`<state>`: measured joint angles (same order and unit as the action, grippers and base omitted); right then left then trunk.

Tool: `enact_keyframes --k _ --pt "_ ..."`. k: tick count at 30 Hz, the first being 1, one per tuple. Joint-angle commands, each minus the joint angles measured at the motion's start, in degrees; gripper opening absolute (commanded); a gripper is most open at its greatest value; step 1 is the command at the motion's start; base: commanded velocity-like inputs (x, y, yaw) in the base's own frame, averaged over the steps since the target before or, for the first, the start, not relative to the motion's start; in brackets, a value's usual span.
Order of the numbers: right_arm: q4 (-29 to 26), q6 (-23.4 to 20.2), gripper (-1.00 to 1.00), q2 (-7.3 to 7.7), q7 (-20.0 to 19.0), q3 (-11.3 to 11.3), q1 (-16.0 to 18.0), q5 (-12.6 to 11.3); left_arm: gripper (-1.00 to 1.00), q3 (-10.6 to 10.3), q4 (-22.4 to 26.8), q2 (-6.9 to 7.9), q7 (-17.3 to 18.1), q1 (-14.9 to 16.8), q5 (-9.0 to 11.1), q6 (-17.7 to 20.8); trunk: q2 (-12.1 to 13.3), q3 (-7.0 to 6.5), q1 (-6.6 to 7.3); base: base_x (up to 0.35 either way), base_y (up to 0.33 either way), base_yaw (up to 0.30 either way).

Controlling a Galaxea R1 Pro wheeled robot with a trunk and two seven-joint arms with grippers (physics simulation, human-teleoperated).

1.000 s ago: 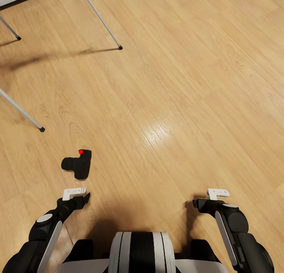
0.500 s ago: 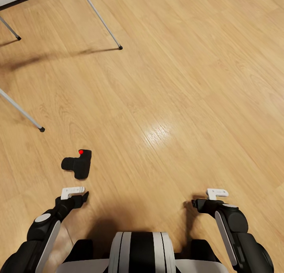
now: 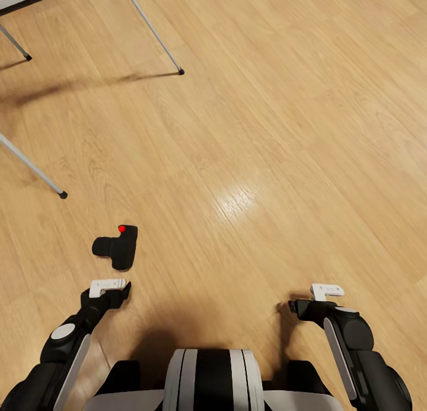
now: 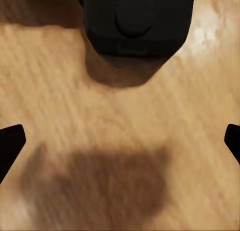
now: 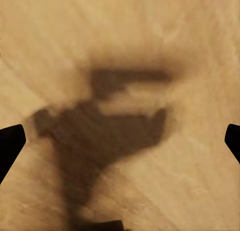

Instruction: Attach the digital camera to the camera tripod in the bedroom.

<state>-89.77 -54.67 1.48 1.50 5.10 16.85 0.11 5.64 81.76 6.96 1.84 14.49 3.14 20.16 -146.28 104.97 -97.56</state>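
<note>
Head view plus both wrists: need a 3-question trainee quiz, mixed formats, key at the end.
1. True or false: the digital camera lies on the wood floor, not on the camera tripod.
2. Which claw is nearer the camera? A) left claw B) right claw C) both equally
3. Fill in: in the left wrist view, the fingertips sit at opposite edges of the picture, so the left claw is ____.

Key: 1 true; 2 A; 3 open
</note>
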Motion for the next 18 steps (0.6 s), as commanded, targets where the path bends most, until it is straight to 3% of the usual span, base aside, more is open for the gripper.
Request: enact_keyframes --k 1,9,10,18 --pt "-0.1 -0.3 1.0 0.02 0.1 0.0 0.0 0.0 1.0 0.1 -0.2 -0.04 0.2 0.0 0.2 -0.2 0.0 0.03 0.01 0.0 0.0 0.0" --pt "-0.1 -0.3 1.0 0.02 0.2 -0.1 0.0 0.0 1.0 0.1 -1.9 -0.25 0.2 0.0 -0.8 -3.4 0.0 0.03 0.01 0.0 0.0 0.0" --pt "-0.1 -0.3 1.0 0.02 0.2 0.0 0.0 0.0 1.0 0.0 -2.9 -0.36 0.2 0.0 -0.9 -6.8 0.0 0.03 0.01 0.0 0.0 0.0" --pt "-0.1 -0.3 1.0 0.02 0.2 -0.1 0.0 0.0 1.0 0.0 -6.5 -0.45 0.1 1.0 -1.0 -9.5 0.0 0.03 0.01 0.0 0.0 0.0"
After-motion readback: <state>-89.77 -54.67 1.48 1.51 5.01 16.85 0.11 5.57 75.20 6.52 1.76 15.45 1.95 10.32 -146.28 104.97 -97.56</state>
